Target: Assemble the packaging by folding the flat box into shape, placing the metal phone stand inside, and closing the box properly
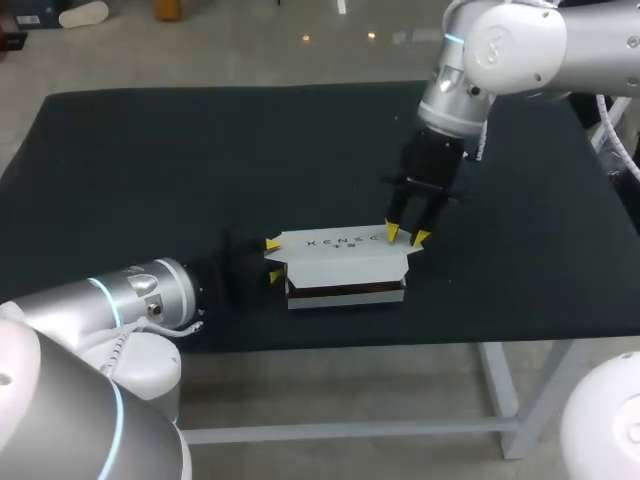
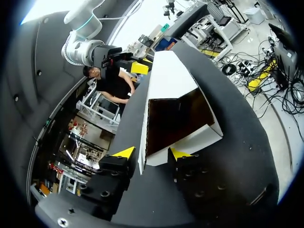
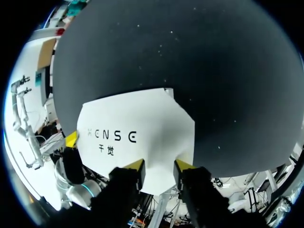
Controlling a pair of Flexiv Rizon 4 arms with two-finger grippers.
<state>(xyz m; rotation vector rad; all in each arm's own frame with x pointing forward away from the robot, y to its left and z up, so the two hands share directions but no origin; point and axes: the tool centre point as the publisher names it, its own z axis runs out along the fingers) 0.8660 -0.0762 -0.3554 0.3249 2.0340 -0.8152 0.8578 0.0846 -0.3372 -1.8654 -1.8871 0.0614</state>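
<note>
Left pincer (image 1: 273, 259) at box (image 1: 345, 255) end

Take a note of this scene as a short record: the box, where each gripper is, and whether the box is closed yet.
box: white box, folded into shape, on the black table
box state: not closed; dark inside shows at its left end
left gripper: at the box's left end, low over the table
right gripper: holding still at the top panel's right end
phone stand: not in view

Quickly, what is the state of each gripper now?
Left gripper: at the end of the box, opening.
Right gripper: part shut, tips over the box lid.
</note>
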